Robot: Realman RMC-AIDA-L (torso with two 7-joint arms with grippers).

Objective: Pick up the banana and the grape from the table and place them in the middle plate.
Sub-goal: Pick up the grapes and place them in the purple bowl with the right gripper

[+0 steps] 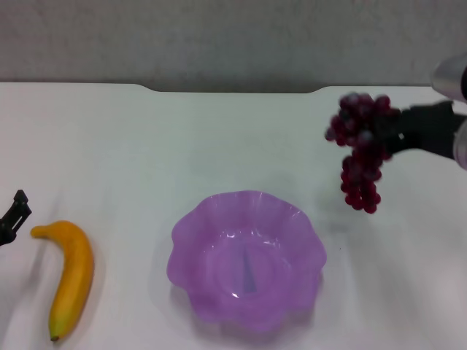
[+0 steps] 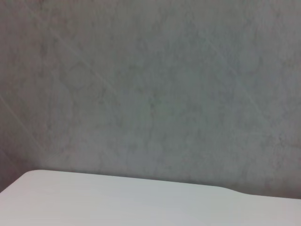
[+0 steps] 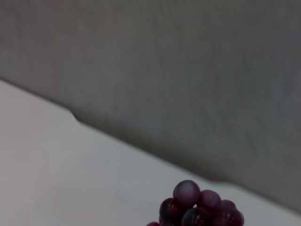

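Note:
In the head view my right gripper point(image 1: 394, 135) comes in from the right edge, shut on the grape point(image 1: 360, 149), a dark red-purple bunch that hangs in the air above the table, to the right of and beyond the middle plate point(image 1: 191, 227). The top of the bunch shows in the right wrist view point(image 3: 200, 209). The purple scalloped plate holds nothing. The banana point(image 1: 71, 277) lies on the table at the near left. My left gripper point(image 1: 13, 216) shows only as a black part at the left edge, just left of the banana's stem end.
The white table point(image 1: 219, 146) has a notched far edge point(image 1: 233, 90) with a grey wall behind it. The left wrist view shows only the wall and a strip of the table point(image 2: 117, 202).

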